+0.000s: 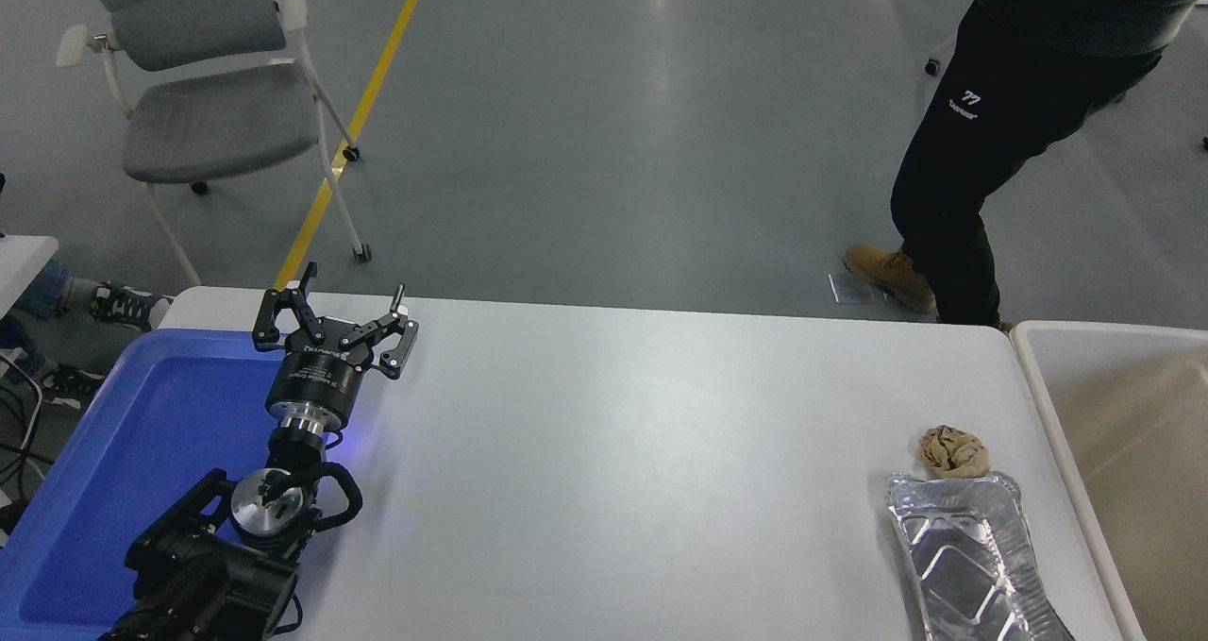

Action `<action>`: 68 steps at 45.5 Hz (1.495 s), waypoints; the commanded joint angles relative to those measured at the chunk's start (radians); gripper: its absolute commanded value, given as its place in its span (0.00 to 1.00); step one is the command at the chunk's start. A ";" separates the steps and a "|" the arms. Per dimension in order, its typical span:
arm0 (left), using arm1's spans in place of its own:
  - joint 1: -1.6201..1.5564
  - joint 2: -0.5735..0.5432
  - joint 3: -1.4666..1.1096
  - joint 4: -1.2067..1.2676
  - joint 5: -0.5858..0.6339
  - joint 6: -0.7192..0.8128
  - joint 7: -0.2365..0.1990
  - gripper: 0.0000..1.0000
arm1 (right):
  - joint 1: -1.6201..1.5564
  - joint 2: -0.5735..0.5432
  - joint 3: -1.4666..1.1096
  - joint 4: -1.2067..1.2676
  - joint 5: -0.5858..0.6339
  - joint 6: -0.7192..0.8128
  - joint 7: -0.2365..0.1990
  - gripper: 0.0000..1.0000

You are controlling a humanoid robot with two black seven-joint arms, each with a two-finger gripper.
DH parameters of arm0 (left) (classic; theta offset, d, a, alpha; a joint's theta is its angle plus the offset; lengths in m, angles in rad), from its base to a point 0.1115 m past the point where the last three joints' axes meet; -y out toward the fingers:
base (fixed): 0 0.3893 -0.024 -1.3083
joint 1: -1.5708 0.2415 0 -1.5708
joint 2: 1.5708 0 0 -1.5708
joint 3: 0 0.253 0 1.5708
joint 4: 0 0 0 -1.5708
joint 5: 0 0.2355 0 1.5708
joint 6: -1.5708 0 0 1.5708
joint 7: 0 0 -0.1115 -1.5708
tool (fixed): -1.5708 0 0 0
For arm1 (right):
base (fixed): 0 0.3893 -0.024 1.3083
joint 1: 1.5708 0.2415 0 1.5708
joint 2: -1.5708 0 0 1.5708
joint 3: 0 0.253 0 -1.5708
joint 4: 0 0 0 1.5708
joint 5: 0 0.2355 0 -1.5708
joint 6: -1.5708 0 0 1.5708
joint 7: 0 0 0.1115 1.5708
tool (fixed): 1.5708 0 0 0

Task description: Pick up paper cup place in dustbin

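Observation:
The paper cup is out of view now. The beige dustbin (1043, 400) stands at the table's right edge, only its left part showing; what shows of its inside holds nothing. My left gripper (332, 312) is open and empty, parked at the left near the far right corner of the blue tray. My right arm and gripper are out of view.
A blue plastic tray (142, 433) lies at the left. A crumpled brown paper ball (953, 452) and a silver foil tray (972, 556) lie near the dustbin. A person in dark clothes (981, 122) stands beyond the table's far right. A grey chair (189, 103) stands far left.

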 commanded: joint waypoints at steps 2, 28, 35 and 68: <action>0.000 0.000 -0.001 0.000 0.000 0.000 0.000 0.99 | -0.082 0.074 0.038 -0.008 0.058 -0.034 0.003 0.00; 0.000 0.000 0.001 0.000 0.000 0.000 0.000 0.99 | -0.116 0.086 0.072 -0.008 0.060 -0.041 0.012 1.00; 0.000 0.000 0.001 0.000 0.000 0.000 0.000 0.99 | -0.105 0.082 0.066 -0.008 0.058 -0.036 0.012 1.00; 0.000 0.000 0.001 0.000 0.000 0.000 0.000 0.99 | 0.263 -0.338 -0.185 0.550 0.002 -0.021 0.010 1.00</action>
